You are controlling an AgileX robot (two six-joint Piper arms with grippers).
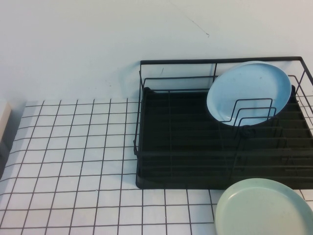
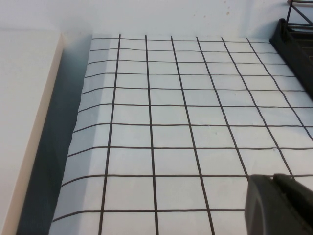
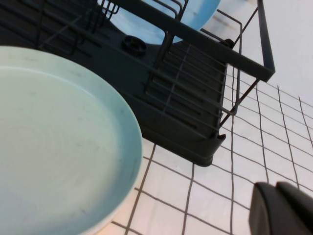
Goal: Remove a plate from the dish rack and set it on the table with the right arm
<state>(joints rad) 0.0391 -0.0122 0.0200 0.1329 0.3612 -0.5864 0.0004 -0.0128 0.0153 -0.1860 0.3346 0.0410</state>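
The pale mint-green plate (image 1: pixel 264 208) lies flat on the gridded table (image 1: pixel 73 171) at the front right, just in front of the black dish rack (image 1: pixel 195 147). In the right wrist view the plate (image 3: pixel 58 147) fills the near side, with the rack (image 3: pixel 181 98) behind it. My right gripper (image 3: pixel 276 185) is shut and empty, over the table beside the plate and apart from it. My left gripper (image 2: pixel 273 177) is shut and empty above bare table (image 2: pixel 171 122) at the left. Neither arm shows in the high view.
A sky-blue plate (image 1: pixel 248 93) leans among the wire dividers at the rack's back right, and also shows in the right wrist view (image 3: pixel 161 22). A pale board or ledge (image 2: pixel 24 122) borders the table's left edge. A white wall stands behind.
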